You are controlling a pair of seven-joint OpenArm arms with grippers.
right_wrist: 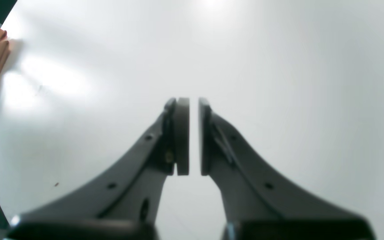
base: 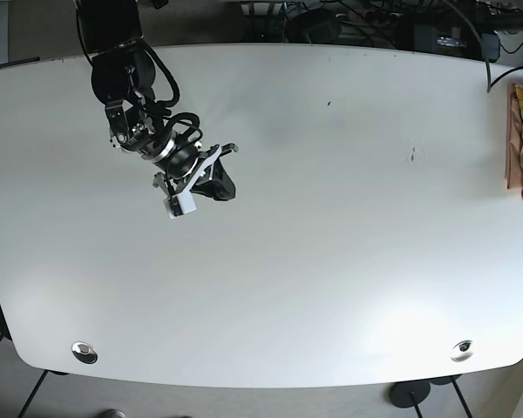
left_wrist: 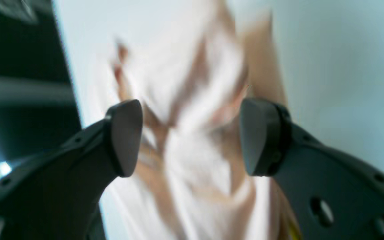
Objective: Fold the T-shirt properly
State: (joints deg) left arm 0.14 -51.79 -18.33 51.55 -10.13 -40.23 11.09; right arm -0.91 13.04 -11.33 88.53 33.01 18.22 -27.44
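Left wrist view shows the left end effector point(left_wrist: 191, 136) spread wide, gripping nothing, with the shirt point(left_wrist: 192, 100) straight ahead of it as a motion-blurred heap of white and tan folds. The shirt lies bunched at the desk's point(base: 331, 218) far edge, on the side opposite the right end effector point(base: 216, 178), which hovers over bare desk with its pads nearly closed, a thin gap between them, and empty.

Judging from this, a blind pinch into the heap could catch several layers at once, or nudge the cloth off the desk edge.

Like the right wrist view, the base view places the shirt on the desk; the left arm itself is out of frame there.
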